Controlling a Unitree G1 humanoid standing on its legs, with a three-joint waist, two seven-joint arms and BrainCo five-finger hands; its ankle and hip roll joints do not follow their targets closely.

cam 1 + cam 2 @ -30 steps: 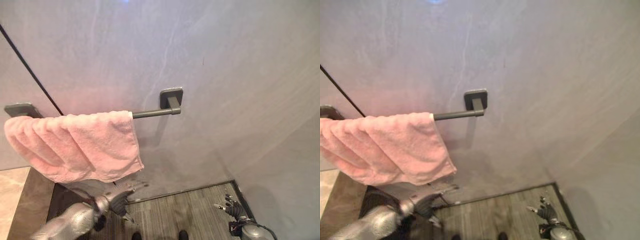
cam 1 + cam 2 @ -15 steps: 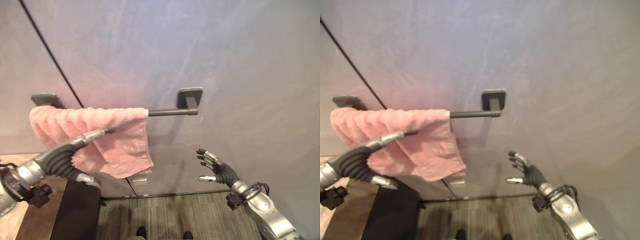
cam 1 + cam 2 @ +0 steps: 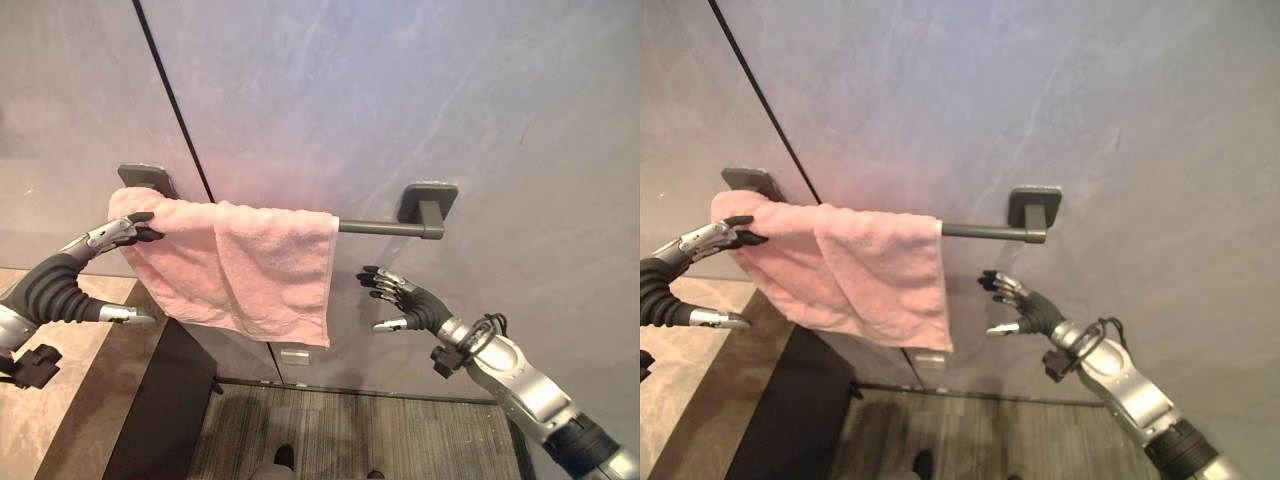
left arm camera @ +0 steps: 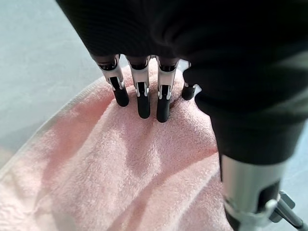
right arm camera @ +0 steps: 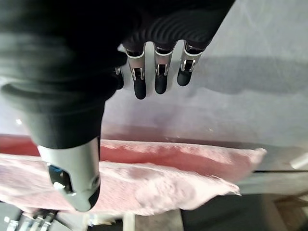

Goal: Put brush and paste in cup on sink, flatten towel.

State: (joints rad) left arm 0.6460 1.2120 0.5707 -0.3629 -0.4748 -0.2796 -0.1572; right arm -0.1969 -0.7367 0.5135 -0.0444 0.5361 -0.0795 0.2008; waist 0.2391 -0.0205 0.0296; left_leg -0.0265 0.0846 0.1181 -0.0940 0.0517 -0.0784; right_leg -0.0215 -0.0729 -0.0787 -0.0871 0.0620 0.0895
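Two robot hands reach up toward a pink towel (image 3: 240,265) draped bunched over a grey wall bar (image 3: 385,228): the left hand (image 3: 75,285) rests straight fingers (image 4: 139,98) on its far end, the right hand (image 3: 415,308) hovers just beside it, fingers spread and empty.

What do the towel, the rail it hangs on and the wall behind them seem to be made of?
Towel: pink terry cloth, going by the fuzzy looped pile under the left robot hand.
Rail: probably metal with a matte dark grey finish; a thin straight bar on square brackets, without gloss.
Wall: smooth grey panels with pale veining, like stone or a stone-look slab; which one cannot be told.
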